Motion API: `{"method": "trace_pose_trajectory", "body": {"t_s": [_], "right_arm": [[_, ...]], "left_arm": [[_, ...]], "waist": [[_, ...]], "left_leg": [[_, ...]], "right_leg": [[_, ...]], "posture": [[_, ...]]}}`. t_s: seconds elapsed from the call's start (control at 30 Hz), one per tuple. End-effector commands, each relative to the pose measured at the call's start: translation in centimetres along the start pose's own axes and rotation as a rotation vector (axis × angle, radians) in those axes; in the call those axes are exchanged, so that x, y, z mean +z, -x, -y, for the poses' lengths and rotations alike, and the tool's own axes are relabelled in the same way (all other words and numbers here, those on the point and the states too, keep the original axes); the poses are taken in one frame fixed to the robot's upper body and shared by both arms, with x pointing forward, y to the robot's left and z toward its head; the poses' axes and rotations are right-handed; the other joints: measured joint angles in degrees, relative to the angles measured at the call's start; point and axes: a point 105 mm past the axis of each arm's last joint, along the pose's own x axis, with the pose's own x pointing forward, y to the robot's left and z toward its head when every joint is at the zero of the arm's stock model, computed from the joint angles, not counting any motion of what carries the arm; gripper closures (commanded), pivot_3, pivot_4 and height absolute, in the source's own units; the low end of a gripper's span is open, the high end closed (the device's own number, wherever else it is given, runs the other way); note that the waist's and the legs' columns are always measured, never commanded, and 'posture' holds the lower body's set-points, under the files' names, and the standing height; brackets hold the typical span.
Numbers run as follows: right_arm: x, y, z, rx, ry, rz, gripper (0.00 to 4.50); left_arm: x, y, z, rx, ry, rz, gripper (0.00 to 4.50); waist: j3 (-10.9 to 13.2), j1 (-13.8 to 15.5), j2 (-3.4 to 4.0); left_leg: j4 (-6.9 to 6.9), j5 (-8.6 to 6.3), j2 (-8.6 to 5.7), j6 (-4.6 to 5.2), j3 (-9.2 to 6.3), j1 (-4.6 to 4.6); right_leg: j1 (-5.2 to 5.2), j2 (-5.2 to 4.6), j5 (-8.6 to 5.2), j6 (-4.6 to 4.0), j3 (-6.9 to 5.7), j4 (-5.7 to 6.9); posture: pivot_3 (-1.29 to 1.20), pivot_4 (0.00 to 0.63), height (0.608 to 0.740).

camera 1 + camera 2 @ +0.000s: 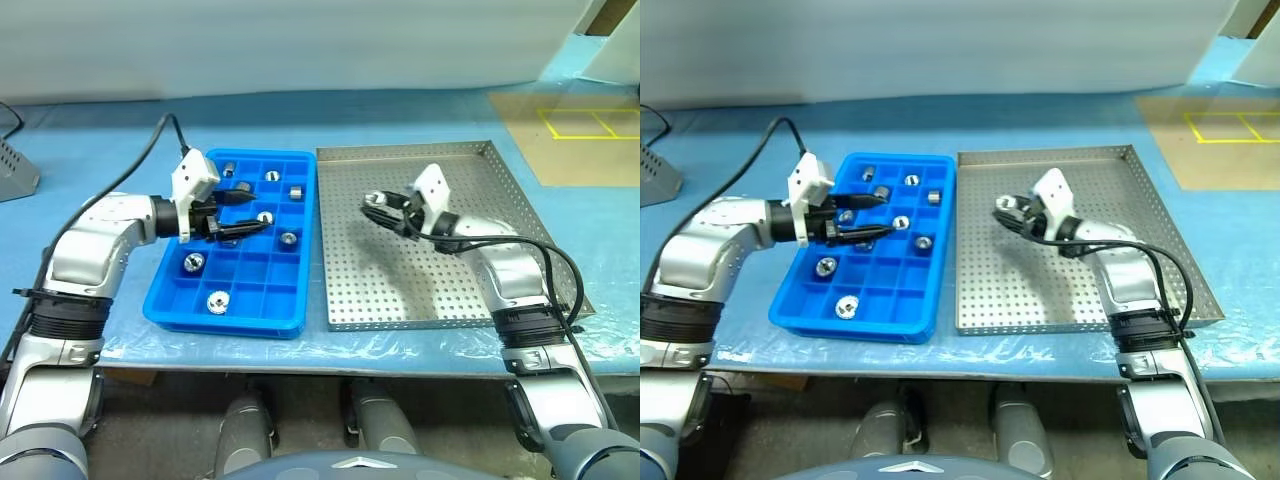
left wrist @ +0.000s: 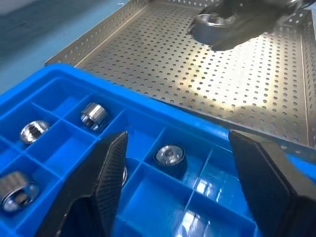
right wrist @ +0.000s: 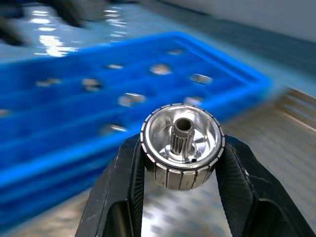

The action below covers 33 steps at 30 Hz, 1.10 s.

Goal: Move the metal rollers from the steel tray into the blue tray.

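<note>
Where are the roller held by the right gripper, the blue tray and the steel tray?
held roller (image 3: 181,146), right wrist view: on its shiny recessed face.
blue tray (image 1: 233,323), left eye view: on its near rim.
steel tray (image 1: 400,305), left eye view: on bare perforated floor near the front edge.

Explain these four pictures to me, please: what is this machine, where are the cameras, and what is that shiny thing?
It is a humanoid robot at a table. Two pictures look down from its head; the other two come from cameras on its wrists. On the table lie a blue tray holding small metal rollers and a perforated steel tray. The right gripper is shut on one roller, held above the steel tray. The left gripper hangs open over the blue tray.
</note>
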Motion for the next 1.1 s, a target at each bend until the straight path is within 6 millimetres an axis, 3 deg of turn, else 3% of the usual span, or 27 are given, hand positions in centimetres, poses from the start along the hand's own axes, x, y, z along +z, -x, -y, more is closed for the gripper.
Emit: {"method": "trace_pose_trajectory", "body": {"t_s": [0.03,0.17,0.3,0.47,0.7,0.87,1.03,1.1], "right_arm": [[1.3,-0.1,-4.8,0.281,0.014,-0.031,2.87],[1.7,-0.2,-6.4,0.416,0.013,-0.062,2.87],[1.7,-1.1,-7.2,0.512,-0.003,-0.074,2.87],[-0.2,-2.5,-8.0,0.595,-0.047,-0.129,2.87],[-2.1,-4.4,-7.8,0.593,-0.085,-0.152,2.87],[-2.4,-4.3,-8.2,0.622,-0.113,-0.151,2.87],[-2.2,-4.6,-7.7,0.567,-0.146,-0.131,1.21],[-1.9,-4.7,-7.4,0.553,-0.148,-0.120,1.21]], "left_arm": [[0.5,1.4,2.1,-0.066,-0.087,-0.013,1.02],[-0.4,2.5,3.8,-0.099,-0.070,-0.062,1.02],[-1.4,2.9,6.9,-0.168,-0.021,-0.097,1.02],[-2.0,2.5,10.0,-0.205,0.037,-0.106,1.02],[-1.4,2.6,9.1,-0.091,0.061,-0.086,1.02],[-1.1,2.5,8.7,-0.074,0.062,-0.082,1.02],[-0.8,2.2,8.3,-0.078,0.065,-0.067,1.02],[-0.7,2.1,8.2,-0.085,0.067,-0.061,1.02]], "waist": [[0.00,0.84,0.00],[0.04,2.59,-0.06],[0.06,3.64,-0.09],[0.06,4.75,-0.17],[0.06,5.83,-0.19],[0.06,5.93,-0.19],[0.06,5.81,-0.20],[0.06,5.83,-0.20]], "left_leg": [[-0.04,-0.01,-0.01,0.01,0.00,-0.01],[-0.10,0.02,0.02,-0.04,0.01,0.00],[-0.11,0.07,0.00,-0.15,0.00,0.19],[-0.41,0.18,-0.04,-0.34,0.00,0.52],[-0.55,0.26,-0.04,-0.46,-0.01,0.55],[-0.57,0.24,-0.05,-0.44,-0.01,0.52],[-0.57,0.25,-0.03,-0.45,-0.01,0.55],[-0.57,0.27,-0.03,-0.48,-0.01,0.56]], "right_leg": [[0.00,-0.01,-0.01,0.00,0.00,-0.05],[-0.03,-0.02,-0.05,-0.04,-0.03,-0.03],[0.05,-0.06,-0.05,-0.03,-0.01,0.08],[0.19,-0.07,-0.07,-0.03,0.02,0.07],[0.14,-0.04,-0.11,-0.11,0.02,0.09],[0.13,-0.04,-0.15,-0.17,0.02,0.06],[0.13,-0.02,-0.15,-0.18,0.02,0.10],[0.13,-0.01,-0.15,-0.18,0.02,0.12]], "posture": [[-0.23,0.150,0.740],[-0.16,0.150,0.740],[-0.09,0.150,0.740],[-0.03,0.150,0.740],[0.01,0.150,0.740],[0.00,0.150,0.740],[-0.02,0.150,0.740],[-0.04,0.150,0.740]]}}
